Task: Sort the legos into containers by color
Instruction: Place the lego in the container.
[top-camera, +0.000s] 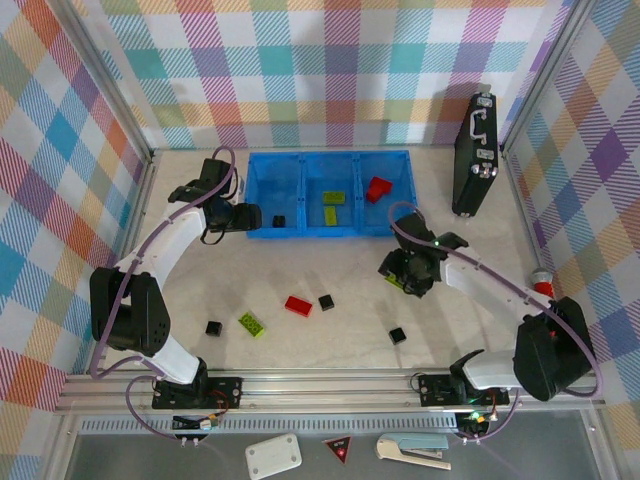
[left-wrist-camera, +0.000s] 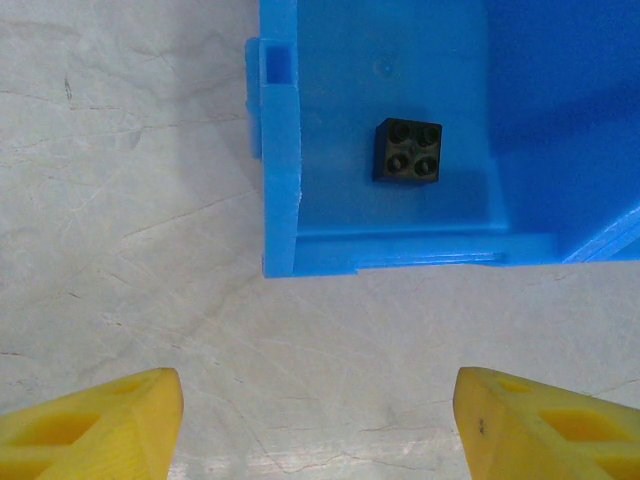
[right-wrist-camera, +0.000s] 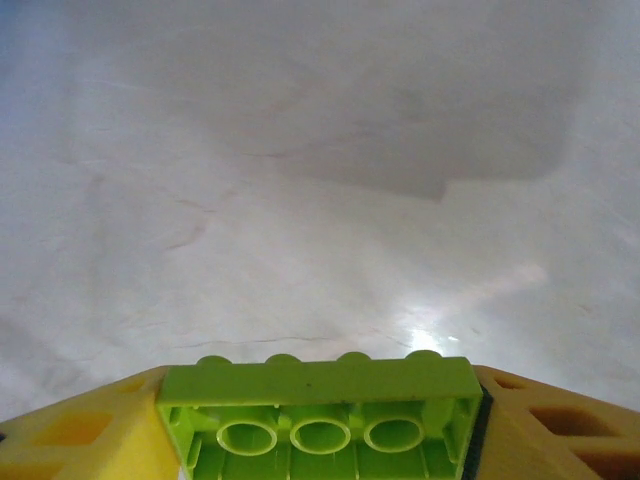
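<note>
The blue tray (top-camera: 300, 160) has three containers: the left one holds a black cube (top-camera: 279, 220), the middle one two lime-green legos (top-camera: 332, 198), the right one red legos (top-camera: 378, 187). My left gripper (top-camera: 247, 217) hovers at the tray's near left corner, open with nothing between its yellow fingers (left-wrist-camera: 100, 425); the black cube (left-wrist-camera: 407, 150) lies just past the tray wall (left-wrist-camera: 280, 200). My right gripper (top-camera: 402, 276) is over the table right of centre, shut on a lime-green lego (right-wrist-camera: 318, 410) turned underside towards the camera. On the table lie loose a red lego (top-camera: 298, 305), a green one (top-camera: 252, 324) and black cubes (top-camera: 326, 301).
Two of the loose black cubes (top-camera: 213, 327) (top-camera: 397, 335) lie near the front edge. A black upright case (top-camera: 476, 155) stands at the back right, beside the tray. Plaid walls close in the table on three sides.
</note>
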